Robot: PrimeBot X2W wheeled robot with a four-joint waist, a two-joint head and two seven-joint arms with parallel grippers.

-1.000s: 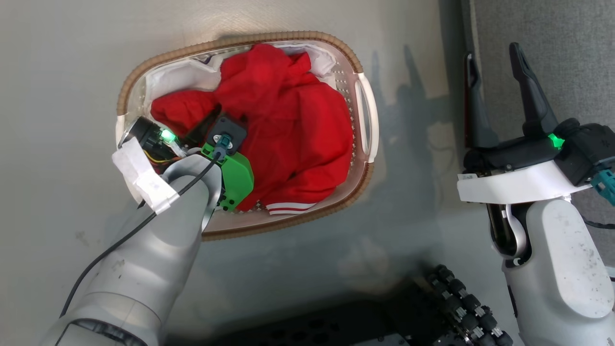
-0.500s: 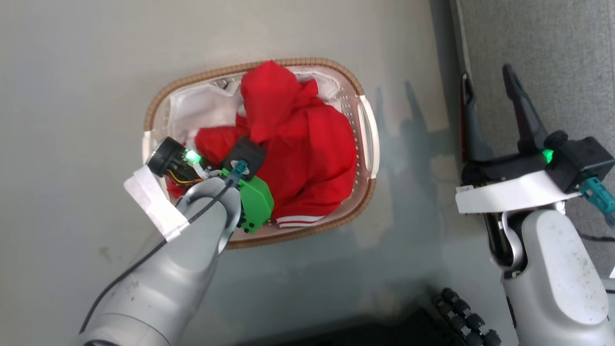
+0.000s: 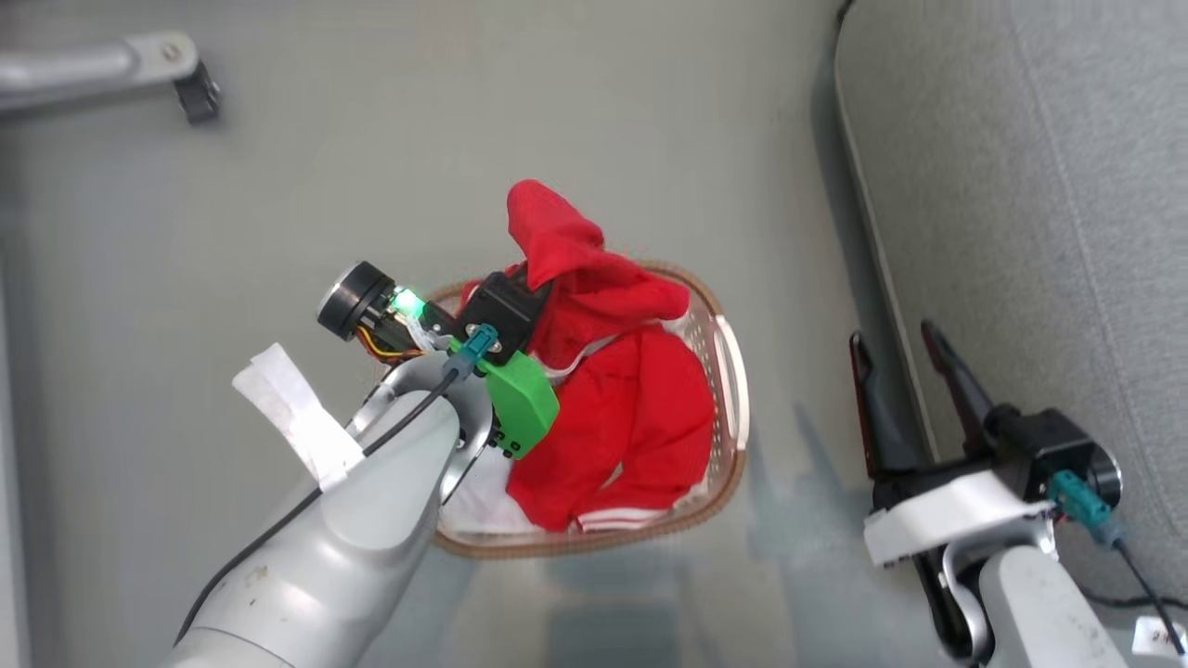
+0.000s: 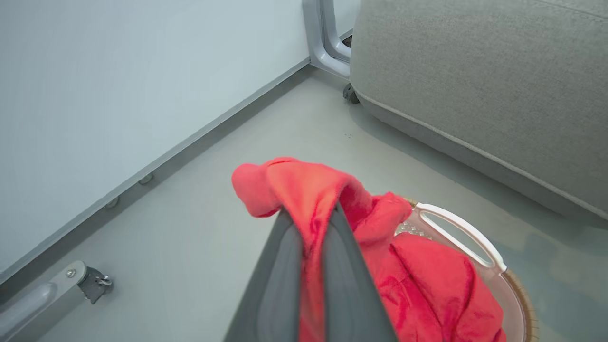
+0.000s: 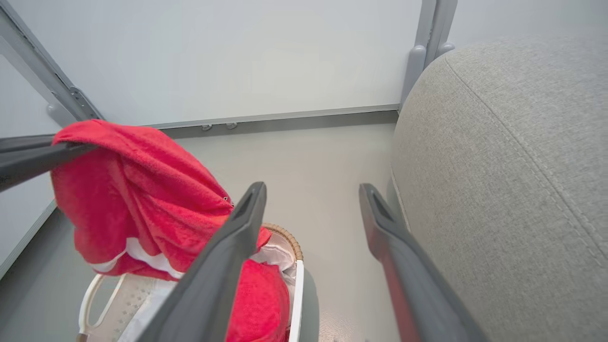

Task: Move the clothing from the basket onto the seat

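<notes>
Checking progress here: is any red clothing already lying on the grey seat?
No, the seat shows only bare grey fabric; the clothing hangs from the left gripper over the basket.

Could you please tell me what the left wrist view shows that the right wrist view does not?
Left wrist view: a small dark wheel by the seat and a frame foot on the floor. Right wrist view: the right gripper, open beside the seat. Shared: the left gripper shut on the red garment, hanging over the basket.

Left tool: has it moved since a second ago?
Yes. The left tool, shut on a red garment, has lifted up out of the basket, where it was buried before.
</notes>
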